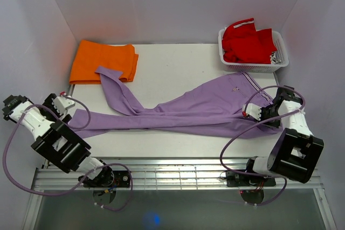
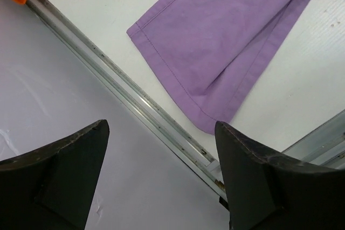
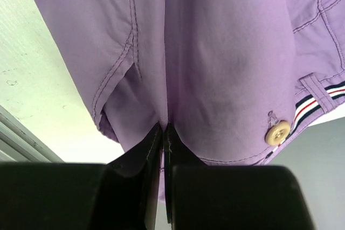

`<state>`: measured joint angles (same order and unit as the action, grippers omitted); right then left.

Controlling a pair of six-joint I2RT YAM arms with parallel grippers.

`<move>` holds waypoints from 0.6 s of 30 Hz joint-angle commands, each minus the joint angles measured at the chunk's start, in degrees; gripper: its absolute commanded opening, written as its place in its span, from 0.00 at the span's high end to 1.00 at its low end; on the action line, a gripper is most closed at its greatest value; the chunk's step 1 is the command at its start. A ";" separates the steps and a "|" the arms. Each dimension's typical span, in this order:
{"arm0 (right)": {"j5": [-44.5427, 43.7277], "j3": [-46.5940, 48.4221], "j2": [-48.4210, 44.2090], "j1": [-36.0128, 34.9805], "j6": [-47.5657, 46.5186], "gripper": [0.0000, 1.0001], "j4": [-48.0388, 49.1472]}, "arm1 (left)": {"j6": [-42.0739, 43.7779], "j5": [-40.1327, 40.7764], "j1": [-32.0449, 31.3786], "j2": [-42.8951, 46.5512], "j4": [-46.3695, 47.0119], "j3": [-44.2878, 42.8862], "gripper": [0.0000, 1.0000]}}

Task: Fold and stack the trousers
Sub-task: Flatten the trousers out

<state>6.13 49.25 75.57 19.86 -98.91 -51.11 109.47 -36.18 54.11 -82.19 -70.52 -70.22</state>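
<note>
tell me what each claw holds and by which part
The right claw pinches the trousers at the waist end, near the button. The left claw is open and holds nothing.

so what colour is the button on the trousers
The button is cream, clearest in the right wrist view.

A lab test booth: plain white walls [image 1: 172, 4] enclose the robot table [image 1: 178, 68]

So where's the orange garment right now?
Top view: the folded orange garment lies far left on the table, a cuff of the trousers overlapping its near edge.
</note>
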 commanded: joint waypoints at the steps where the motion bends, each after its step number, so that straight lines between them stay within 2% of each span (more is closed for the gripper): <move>1: 0.20 -0.21 0.54 0.36 -0.85 0.92 1.01 | -4.17 -4.15 -0.14 -4.28 -3.85 -3.70 0.10; 4: 0.55 1.10 1.94 0.36 0.12 0.92 0.84 | -14.78 -1.62 -4.69 -7.18 3.45 -3.09 0.10; 12: 1.78 5.94 3.44 0.36 0.83 0.92 -1.97 | -32.89 5.76 -14.37 -12.37 24.72 2.88 0.13; 18: 1.25 7.79 4.67 0.18 1.27 0.92 -2.33 | -35.64 11.57 -16.93 -18.52 30.71 4.39 0.19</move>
<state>7.22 54.65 79.79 19.90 -97.91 -52.36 77.82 -27.90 37.23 -99.50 -45.34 -66.54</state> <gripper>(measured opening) 0.081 0.821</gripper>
